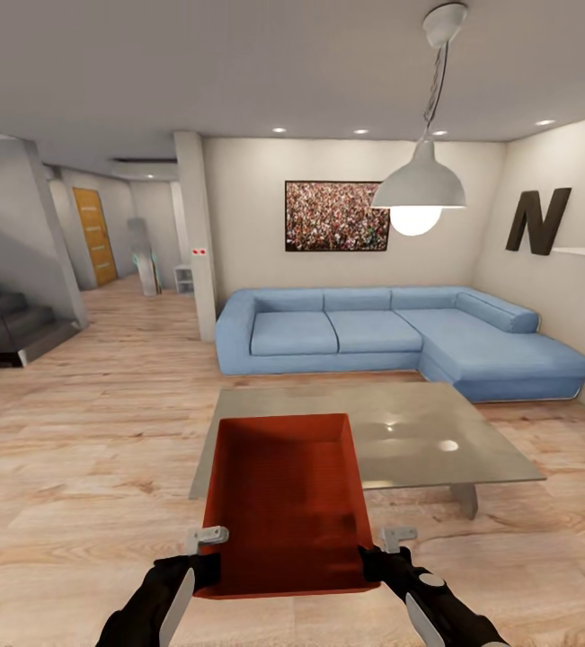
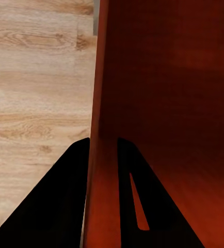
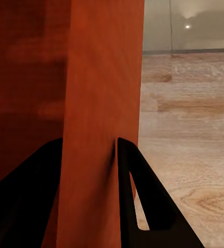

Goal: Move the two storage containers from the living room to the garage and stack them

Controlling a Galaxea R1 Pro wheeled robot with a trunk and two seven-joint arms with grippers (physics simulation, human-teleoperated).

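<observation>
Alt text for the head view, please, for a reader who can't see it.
Both grippers, left and right, clamp the side walls of an orange-red storage container held before a grey glass coffee table. Behind stand a light-blue sectional sofa and a framed crowd picture.

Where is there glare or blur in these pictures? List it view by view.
Head view: lamp reflections glare on the glass coffee table; edges bend slightly. Left wrist view: the storage container wall is soft and close, fingers near-black. Right wrist view: a light glints on the glass.

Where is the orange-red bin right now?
Low and centre in the head view, the bin is held between the left gripper and right gripper, before the glass coffee table.
</observation>
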